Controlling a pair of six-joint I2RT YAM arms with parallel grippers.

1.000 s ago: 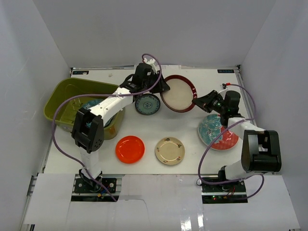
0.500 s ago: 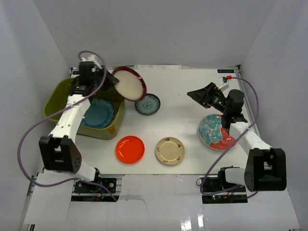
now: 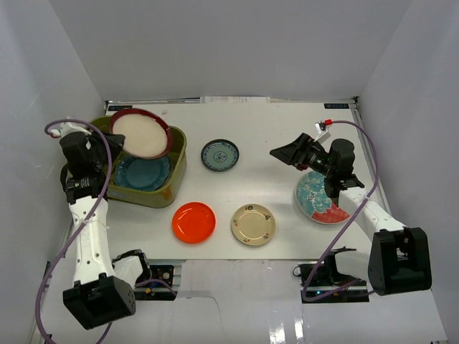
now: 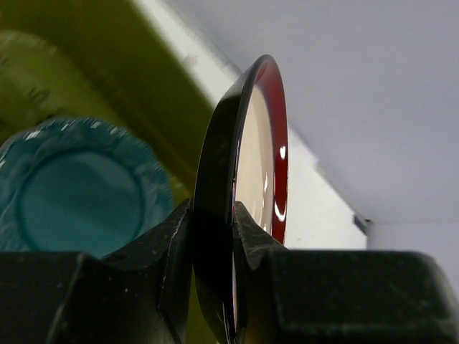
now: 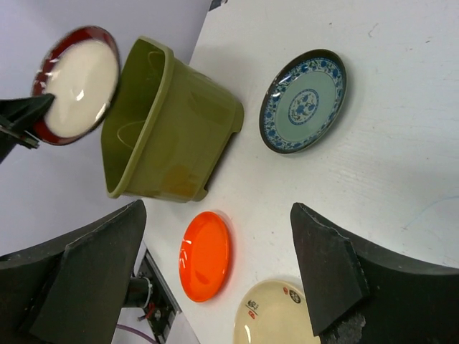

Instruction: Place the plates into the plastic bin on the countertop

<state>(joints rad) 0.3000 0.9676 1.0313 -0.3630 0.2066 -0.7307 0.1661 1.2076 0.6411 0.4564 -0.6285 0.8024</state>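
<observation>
My left gripper is shut on the rim of the maroon-rimmed cream plate, which it holds tilted over the olive-green plastic bin. In the left wrist view the fingers pinch that plate edge-on. A teal scalloped plate lies inside the bin. On the countertop rest a small teal patterned plate, an orange-red plate, a cream-yellow plate and a red-teal patterned plate. My right gripper hovers open and empty above the table, left of the red-teal plate.
White walls enclose the table on three sides. The bin stands at the back left, close to the left wall. The right arm's cable loops down along the arm. Both arm bases sit at the near edge.
The left arm carried the maroon-rimmed plate from mid-table leftward to above the bin. The right gripper let go of that plate's edge, opened wide and rose slightly.
</observation>
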